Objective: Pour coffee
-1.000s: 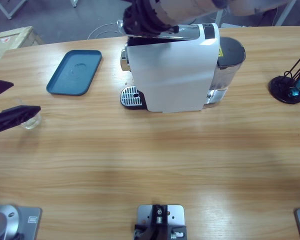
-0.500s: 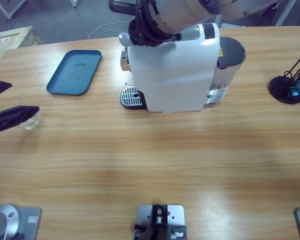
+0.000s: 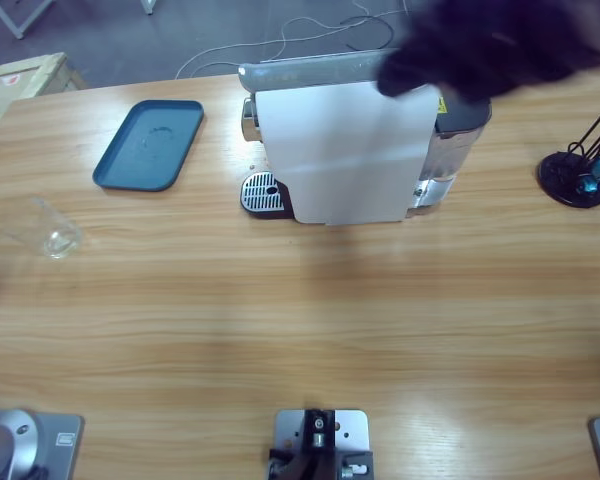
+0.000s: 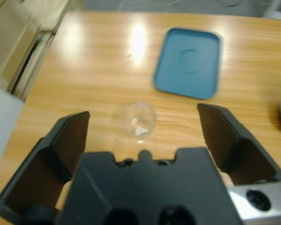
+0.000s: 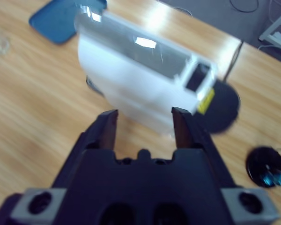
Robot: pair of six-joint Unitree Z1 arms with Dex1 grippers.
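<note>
A small clear glass [image 3: 55, 236] stands on the table at the left, and it looks empty. The coffee is out of view. In the left wrist view the glass [image 4: 136, 121] lies a little beyond my left gripper [image 4: 143, 115], whose jaws are open wide and hold nothing. The left gripper does not show in the high view. The white coffee machine [image 3: 345, 150] stands at the back middle. My right gripper [image 5: 144, 119] hovers above the machine [image 5: 140, 84], open and empty. In the high view that arm [image 3: 500, 45] is a dark blur over the machine's right end.
A blue tray [image 3: 150, 143] lies left of the machine, beyond the glass. The machine's metal drip grate [image 3: 261, 193] faces left. A black stand with blue capsules [image 3: 580, 175] sits at the far right. A wooden crate [image 3: 20, 78] is past the table's left corner.
The left gripper's jaws have drawn back off the left edge of the high view, leaving the glass standing. The arm over the machine has swung right and closer to the camera.
</note>
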